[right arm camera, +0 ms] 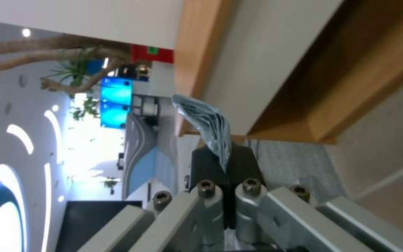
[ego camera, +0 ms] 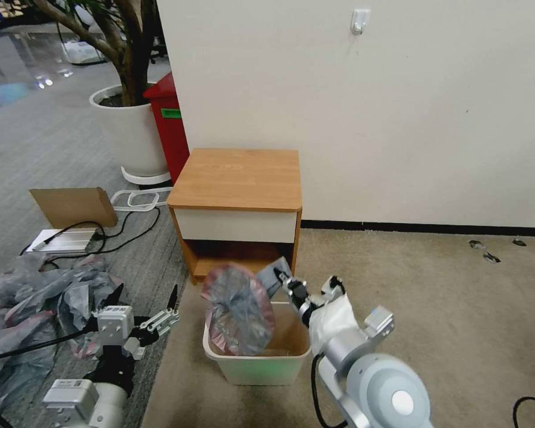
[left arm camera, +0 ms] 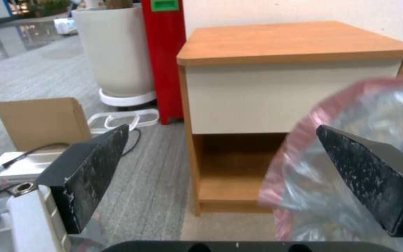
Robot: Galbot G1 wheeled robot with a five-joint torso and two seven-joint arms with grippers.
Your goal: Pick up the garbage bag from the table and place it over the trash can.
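On the carpet in front of the table [ego camera: 235, 178], my head camera shows the trash can [ego camera: 257, 361] with the garbage bag [ego camera: 239, 309] hanging over its near-left rim, pinched at a corner by my right gripper [ego camera: 277, 274]; my left gripper [ego camera: 145, 297] waits spread beside the bin. From the left wrist, both fingers [left arm camera: 92, 164] stand wide apart, nothing between. From the right wrist, the jaws are clamped together on a fold of plastic.
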